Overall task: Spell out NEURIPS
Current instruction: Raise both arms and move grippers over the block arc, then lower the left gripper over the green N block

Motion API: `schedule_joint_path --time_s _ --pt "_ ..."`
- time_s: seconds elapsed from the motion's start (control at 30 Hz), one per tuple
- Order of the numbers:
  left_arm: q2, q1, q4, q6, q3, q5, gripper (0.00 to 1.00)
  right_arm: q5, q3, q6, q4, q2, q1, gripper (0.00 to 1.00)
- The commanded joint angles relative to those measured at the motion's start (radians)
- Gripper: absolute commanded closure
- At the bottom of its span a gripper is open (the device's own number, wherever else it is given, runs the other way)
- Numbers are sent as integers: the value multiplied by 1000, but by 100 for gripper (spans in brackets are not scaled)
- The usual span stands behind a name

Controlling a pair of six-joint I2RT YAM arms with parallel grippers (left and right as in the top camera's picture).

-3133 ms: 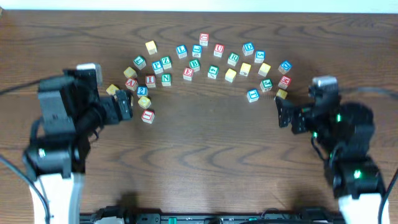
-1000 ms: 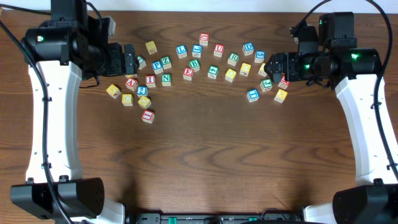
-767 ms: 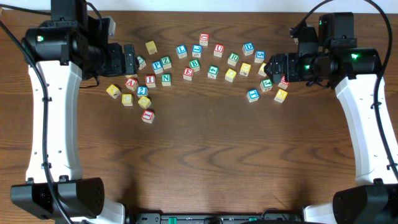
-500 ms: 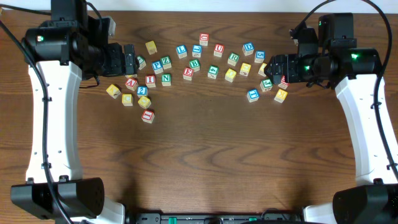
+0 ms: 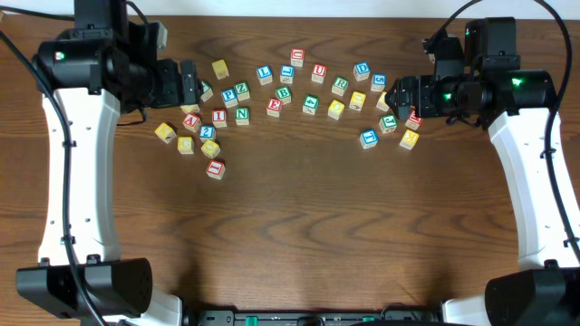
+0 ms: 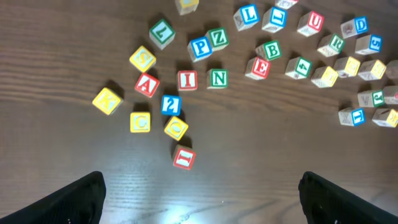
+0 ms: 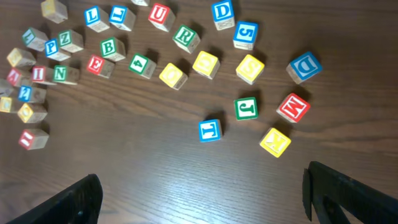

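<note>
Lettered wooden blocks lie in an arc across the far half of the table. In the overhead view I see N point(image 5: 242, 115), E point(image 5: 274, 107), U point(image 5: 318, 71), R point(image 5: 340, 85), I point(image 5: 219, 117) and P point(image 5: 228, 97). A yellow S point(image 7: 250, 67) shows in the right wrist view and another S point(image 6: 142, 59) in the left wrist view. My left gripper point(image 5: 188, 86) hovers open and empty above the arc's left end. My right gripper point(image 5: 399, 95) hovers open and empty above the right end. Both wrist views show wide-spread fingers, left point(image 6: 202, 208) and right point(image 7: 202, 199).
Other blocks sit among them: a yellow K point(image 6: 107, 100), a red A point(image 6: 147, 84), a blue 2 point(image 6: 170, 104), a red M point(image 7: 293, 107), a green J point(image 7: 246, 108) and a blue T point(image 7: 210, 129). A lone red I block point(image 5: 215, 168) lies nearest the front.
Since three seconds ago both arms have reached from the near side to above the arc's ends. Over the last second they have barely moved. No block has shifted.
</note>
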Motion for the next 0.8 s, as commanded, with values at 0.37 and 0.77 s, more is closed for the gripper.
schedule_joint_path --time_s 0.37,0.77 --pt "101 -137 88 -166 22 -105 1 72 21 -8 2 -2 -9 1" --pt "144 -186 122 -225 22 -156 3 175 21 129 -1 -2 -9 1"
